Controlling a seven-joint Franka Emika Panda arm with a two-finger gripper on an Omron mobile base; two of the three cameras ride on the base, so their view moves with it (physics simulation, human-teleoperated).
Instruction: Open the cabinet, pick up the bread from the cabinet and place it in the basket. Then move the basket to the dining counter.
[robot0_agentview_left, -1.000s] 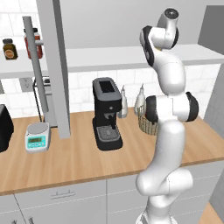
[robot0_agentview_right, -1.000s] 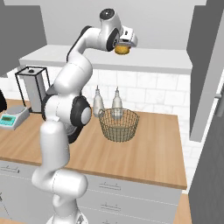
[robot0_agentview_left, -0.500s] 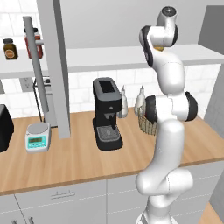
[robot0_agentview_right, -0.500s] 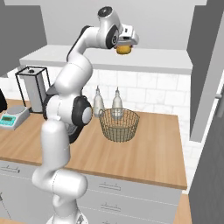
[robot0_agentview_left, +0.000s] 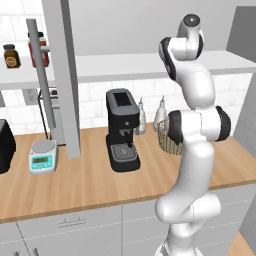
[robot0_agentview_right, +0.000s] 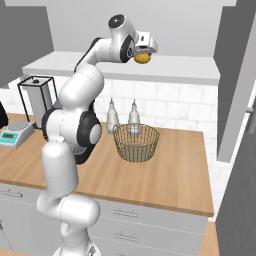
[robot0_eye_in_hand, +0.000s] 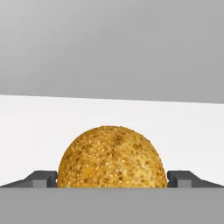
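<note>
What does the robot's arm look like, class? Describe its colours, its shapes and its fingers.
The arm is glossy white, built of thick rounded tube segments. Its joints are dark: wide black bands at the bulging middle joint and a dark round cap on the topmost joint. The gripper has a small white boxy body. In the hand view, its fingertips are small, flat and dark grey. No cables or markings show.

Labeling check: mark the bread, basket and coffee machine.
bread (robot0_eye_in_hand: 112, 157): hand view, middle of its seeded crust.
basket (robot0_agentview_right: 135, 143): right base view, front wire wall.
coffee machine (robot0_agentview_left: 122, 120): left base view, upper black body.
</note>
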